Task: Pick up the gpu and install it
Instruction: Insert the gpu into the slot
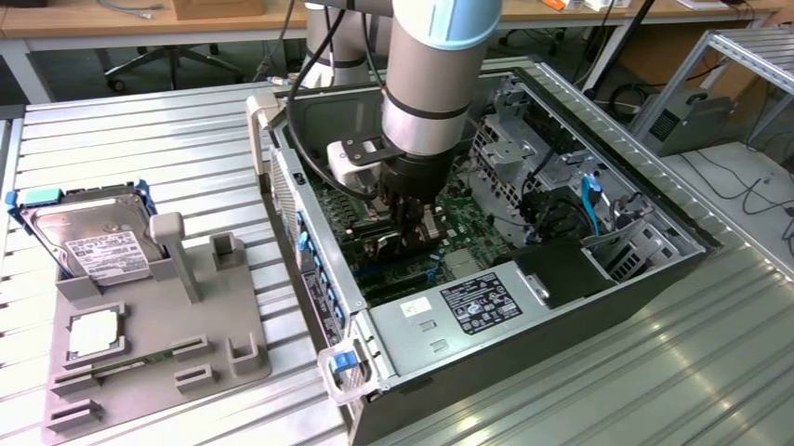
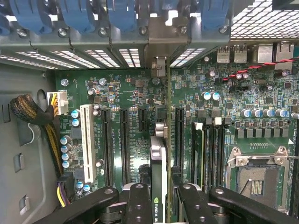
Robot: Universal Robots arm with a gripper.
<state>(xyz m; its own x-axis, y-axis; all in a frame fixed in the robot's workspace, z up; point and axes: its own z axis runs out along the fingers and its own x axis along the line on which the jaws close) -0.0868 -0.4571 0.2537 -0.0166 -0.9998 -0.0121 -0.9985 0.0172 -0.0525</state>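
My gripper (image 1: 410, 240) reaches down inside the open computer case (image 1: 645, 200), low over the green motherboard (image 2: 126, 93). It is shut on the gpu (image 2: 158, 163), a thin dark card seen edge-on with a silvery metal edge. The black fingers (image 2: 138, 203) press on it from both sides. The card stands upright between two long black expansion slots (image 2: 124, 144), in line with a gap in the case's rear slot wall (image 2: 161, 44). I cannot tell whether its lower edge is in a slot.
A grey fixture (image 1: 230, 321) beside the case, on the exterior view's left, holds a silver hard drive (image 1: 93, 242) in a blue frame and a small square chip (image 1: 97, 334). The power supply (image 1: 484, 302), drive cages (image 1: 522, 139), CPU socket (image 2: 254, 179) and cable bundle (image 2: 28, 109) crowd the case.
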